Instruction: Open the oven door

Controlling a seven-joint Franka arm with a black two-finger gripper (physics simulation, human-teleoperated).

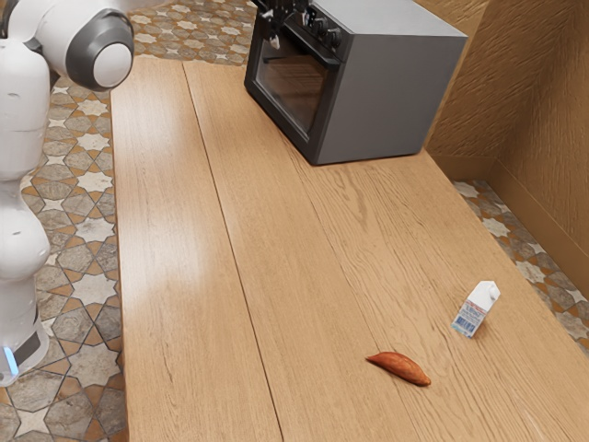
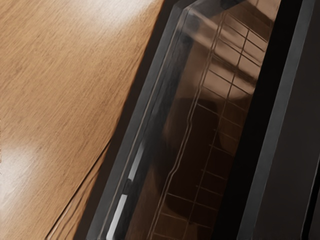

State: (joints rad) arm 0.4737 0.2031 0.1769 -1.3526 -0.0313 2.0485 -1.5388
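Near the top edge of the exterior view, the black gripper (image 1: 274, 20) is beside the upper front of the grey oven (image 1: 396, 74), close to its control knobs. Below it, the oven door (image 1: 293, 85) has a dark frame around a glass window and appears flush with the oven's front. A dark handle bar (image 1: 324, 57) runs along the door's top. Contact between gripper and handle cannot be made out. In the wrist view, the door's glass (image 2: 200, 142) slants below my hand, with a wire rack visible through it.
The oven stands at the far end of the wooden table (image 1: 212, 249). A small white carton (image 1: 476, 308) and a reddish-brown sweet potato (image 1: 399, 367) lie well away from the oven, toward the table's near end. A textured wall (image 1: 543, 138) rises behind.
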